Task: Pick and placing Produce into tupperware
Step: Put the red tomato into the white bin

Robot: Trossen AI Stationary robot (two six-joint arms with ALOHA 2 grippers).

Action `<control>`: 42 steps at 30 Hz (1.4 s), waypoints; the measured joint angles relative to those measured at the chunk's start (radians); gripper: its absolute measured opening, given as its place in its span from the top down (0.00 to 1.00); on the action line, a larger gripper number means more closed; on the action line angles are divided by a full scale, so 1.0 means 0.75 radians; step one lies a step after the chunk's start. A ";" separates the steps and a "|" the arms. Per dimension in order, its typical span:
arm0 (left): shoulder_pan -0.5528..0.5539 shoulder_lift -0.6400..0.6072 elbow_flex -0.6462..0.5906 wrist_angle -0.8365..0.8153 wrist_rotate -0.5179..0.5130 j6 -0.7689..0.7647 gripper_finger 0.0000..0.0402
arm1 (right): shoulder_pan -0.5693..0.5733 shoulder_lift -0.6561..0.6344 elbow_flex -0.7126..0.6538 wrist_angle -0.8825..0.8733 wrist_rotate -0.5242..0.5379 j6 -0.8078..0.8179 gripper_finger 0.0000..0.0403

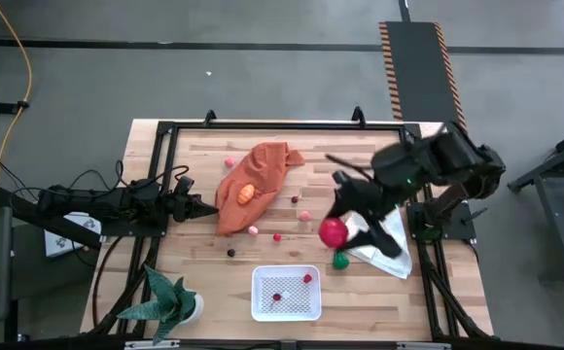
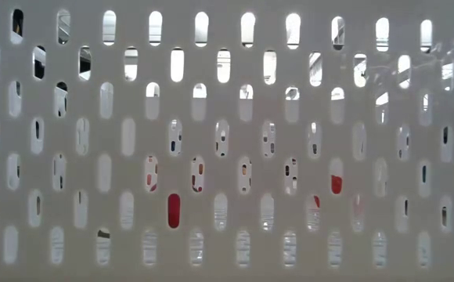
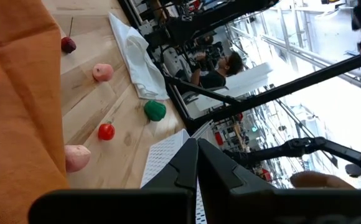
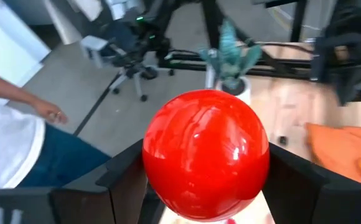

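Wooden table (image 1: 194, 262), right tool (image 1: 345, 231) gripping red ball-shaped produce (image 1: 333, 231) above table, left tool (image 1: 207, 210) closed beside orange cloth (image 1: 263, 170)

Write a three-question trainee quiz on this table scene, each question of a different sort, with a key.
1. True or false: the right gripper holds a red ball between its fingers.
2. How many small pieces lie inside the white tupperware?
A. none B. two C. five
3. Fill in: the orange piece rests on the orange ____.

Key: 1 true; 2 B, the high view shows two small red pieces in it; 3 cloth. The left gripper waits shut at the cloth's left edge.
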 joint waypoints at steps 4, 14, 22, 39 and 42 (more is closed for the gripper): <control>0.000 0.000 0.000 0.000 0.000 0.000 1.00 | 0.089 0.000 0.000 0.020 0.000 0.002 0.38; 0.000 0.000 0.000 0.000 0.000 0.000 1.00 | 0.238 0.012 0.000 0.115 0.068 0.064 0.38; 0.000 0.000 0.000 0.000 0.000 0.000 1.00 | 0.320 0.107 -0.001 0.110 0.216 0.042 0.38; 0.000 0.000 0.000 0.000 0.000 0.000 1.00 | 0.323 0.412 -0.003 0.119 0.362 0.149 0.38; 0.000 0.000 0.000 0.000 0.000 0.000 1.00 | 0.321 0.460 -0.003 0.125 0.380 0.187 0.38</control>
